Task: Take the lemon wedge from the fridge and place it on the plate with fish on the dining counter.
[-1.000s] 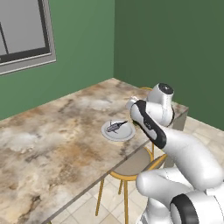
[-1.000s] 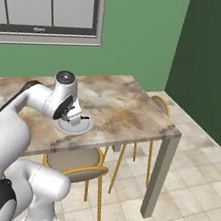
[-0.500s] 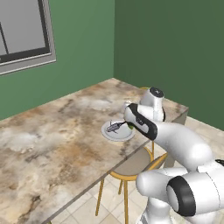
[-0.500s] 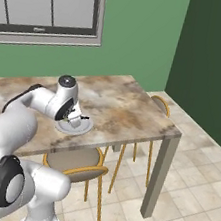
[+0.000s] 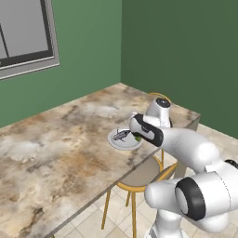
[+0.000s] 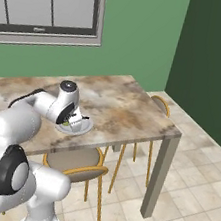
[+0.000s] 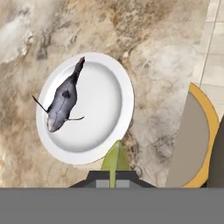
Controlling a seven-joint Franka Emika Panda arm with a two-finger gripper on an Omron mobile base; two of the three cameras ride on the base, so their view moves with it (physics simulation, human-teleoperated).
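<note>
The dining counter [image 5: 60, 139], the broad marbled slab, is taking up part of both base views and is lying bare except for the plate with fish [image 7: 98, 109], which is sitting near its front edge. The white arm is reaching low over that edge, and its gripper [image 7: 114, 174] is hovering just above the plate's near rim. A yellow-framed stool [image 6: 76, 165] is standing tucked under the counter directly below the plate, and a second stool [image 6: 159, 104] is showing at the far corner; neither is rising above the slab, so nothing seems to be blocking the way down. On the plate the small dark fish [image 7: 61, 103] is lying toward one side, leaving the middle and the near part of the plate open. Smallest of all, the lemon wedge [image 7: 115, 159] is being pinched between the closed-up finger tips, its pale green point sticking out over the plate's rim and, as far as the hand view shows, not yet resting on it. Judging from this, the fetching and carrying are done, and what is remaining is a small move inward and down, then letting go. The main risk is releasing too near the rim, where the wedge could be tipping off onto the counter.
</note>
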